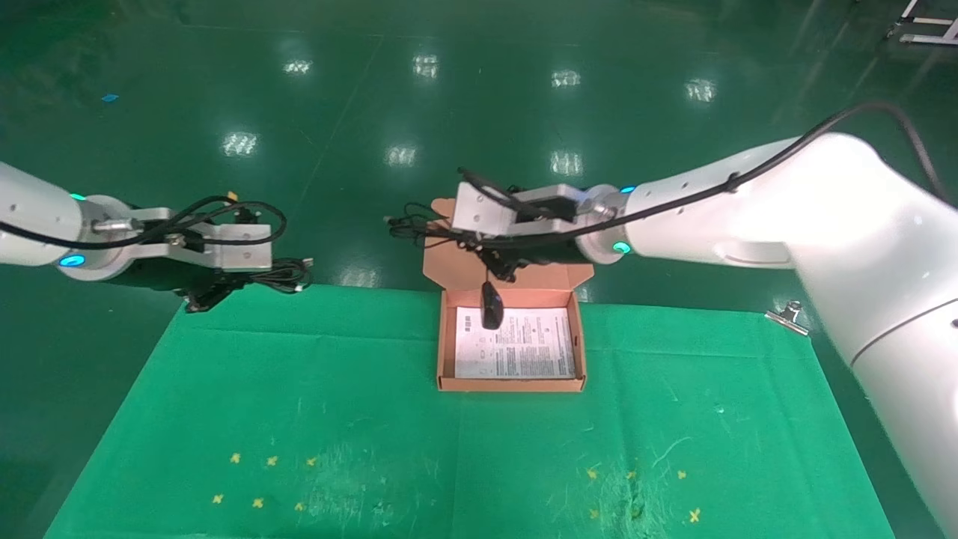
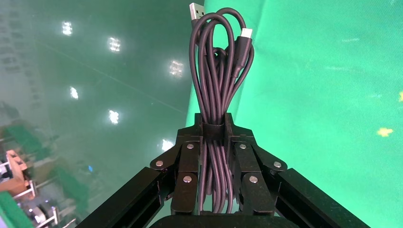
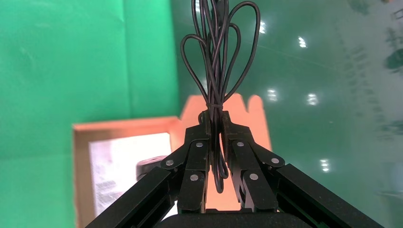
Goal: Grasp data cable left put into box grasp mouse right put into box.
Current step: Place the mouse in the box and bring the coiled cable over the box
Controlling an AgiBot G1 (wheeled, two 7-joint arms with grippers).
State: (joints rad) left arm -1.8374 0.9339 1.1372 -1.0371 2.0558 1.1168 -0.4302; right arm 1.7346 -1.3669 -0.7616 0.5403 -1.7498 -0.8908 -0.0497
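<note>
green cloth (image 1: 299,389): spread under the box, bare around it.

box (image 1: 446,352): landmark; open, near the cloth's far edge, about mid-width; flap lid (image 1: 441,258) hinged back on the far side; white printed sheet (image 1: 524,348) flat on the floor.

right arm: reaching in from the box's right, wrist over the flap lid.

right gripper (image 3: 215,124): directly above the box's far wall; fingers pinched narrow on the mouse's thin cord bundle (image 3: 216,57), not on the body; bundle's loops fanning out past the fingertips, beyond the box's far side.

mouse (image 1: 491,305): dangling nose-down on its cord, over the far-left part of the sheet, inside the box outline; long axis near vertical; well above the sheet.

left arm: well out to the box's left, off the cloth's far-left corner.

left gripper (image 2: 215,129): clamped narrow on the data cable (image 2: 218,71), gripped roughly mid-length; bundle's long axis in line with the fingers; silver USB plug (image 2: 196,11) at the free end.

cable vs box: cable well apart from the box, to its left; box lies to the right of the left gripper, at about the same depth.

nearer arm: right, by far; already over the target.

key relation: mouse straight below right gripper, box floor straight below mouse; likely next a descent and release. Cord loops hang beyond the far wall, may drape over the flap rather than land inside.

left move, judged: long sideways carry toward the box; bundle length close to box width, so best laid parallel to a wall.
</note>
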